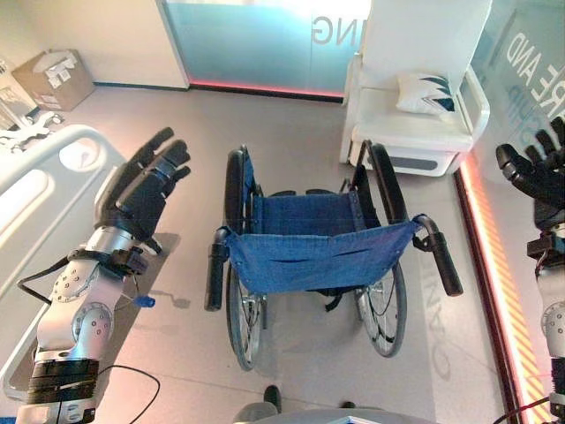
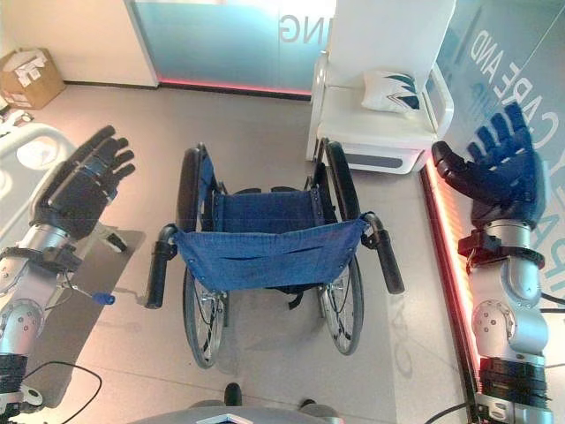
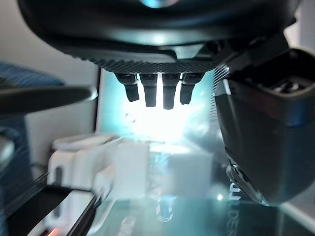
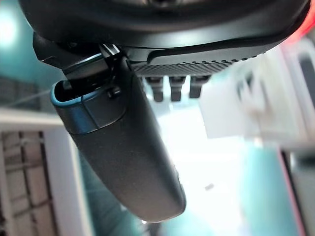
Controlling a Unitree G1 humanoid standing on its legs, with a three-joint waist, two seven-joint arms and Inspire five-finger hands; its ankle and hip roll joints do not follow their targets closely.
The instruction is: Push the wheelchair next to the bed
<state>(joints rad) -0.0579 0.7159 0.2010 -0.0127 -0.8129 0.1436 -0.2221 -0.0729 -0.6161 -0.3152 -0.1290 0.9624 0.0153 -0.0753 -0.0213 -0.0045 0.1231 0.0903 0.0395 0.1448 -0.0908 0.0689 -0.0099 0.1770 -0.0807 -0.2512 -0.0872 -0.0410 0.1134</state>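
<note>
Directly before me on the grey floor stands the wheelchair (image 1: 318, 256), blue sling back nearest, its two black push handles (image 1: 215, 274) untouched. Left hand (image 1: 146, 190) raised off the left handle, fingers straight and released — holding nothing. Right hand (image 2: 499, 172) up and well apart from the right handle, fingers spread, also empty. Bed (image 1: 35, 190) lies at my left; farther off — a white armchair (image 1: 415, 88) with a cushion (image 1: 426, 93), a cardboard box (image 1: 53, 78).

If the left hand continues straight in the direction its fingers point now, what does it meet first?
Probably nothing near: the left hand is open, raised beside the wheelchair, pointing up and away over bare floor toward the frosted glass panel. Depth is unclear.
</note>
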